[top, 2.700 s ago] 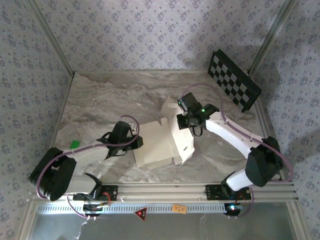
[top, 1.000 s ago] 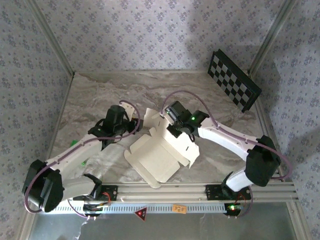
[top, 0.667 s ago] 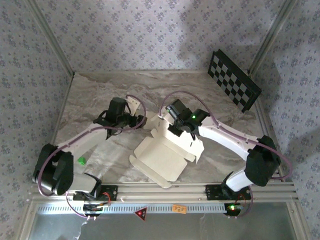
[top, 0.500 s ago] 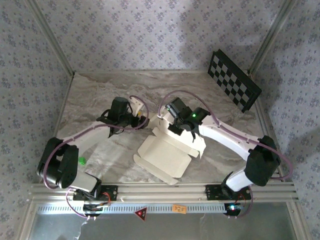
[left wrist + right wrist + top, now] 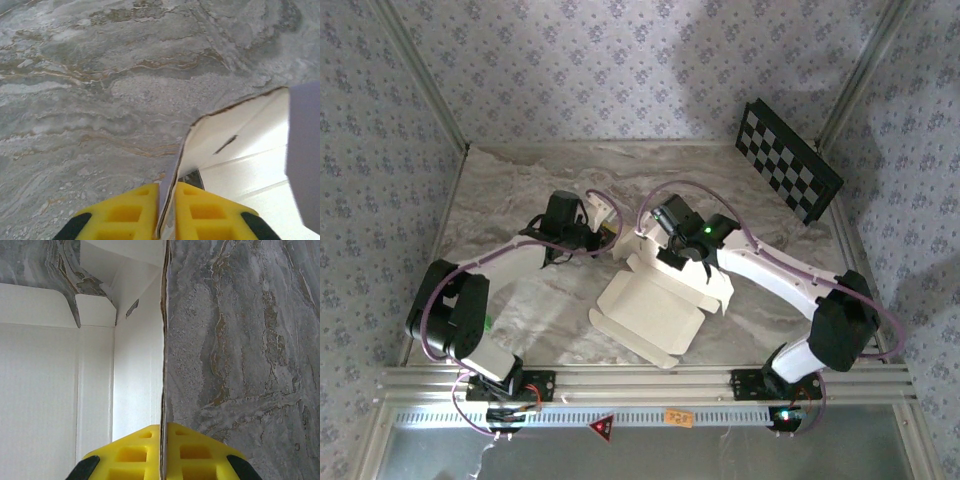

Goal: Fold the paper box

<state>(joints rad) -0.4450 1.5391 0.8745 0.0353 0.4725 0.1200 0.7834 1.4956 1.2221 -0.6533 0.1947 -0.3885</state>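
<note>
The paper box (image 5: pixel 650 310) lies partly folded mid-table, cream-white inside up, with flaps raised at its far end. My left gripper (image 5: pixel 609 233) is at the box's far left corner. In the left wrist view its yellow fingertips (image 5: pixel 135 210) are either side of a thin upright flap (image 5: pixel 235 127) edge-on, and the left gripper (image 5: pixel 166 189) is still closing on it. My right gripper (image 5: pixel 658 256) is over the far wall of the box. In the right wrist view the right gripper (image 5: pixel 163 428) is shut on a vertical card wall (image 5: pixel 137 370), the box floor (image 5: pixel 45 390) to its left.
A black-and-white checkerboard panel (image 5: pixel 788 160) leans at the back right corner. A small green item (image 5: pixel 485 322) sits beside the left arm's lower link. The aluminium rail (image 5: pixel 640 382) runs along the near edge. Patterned walls close in the marble table (image 5: pixel 520 190).
The left gripper rose and moved farther back to the box's far left flap, opened, and is now closing on it. The right gripper stayed shut on the box, which turned and shifted slightly.
</note>
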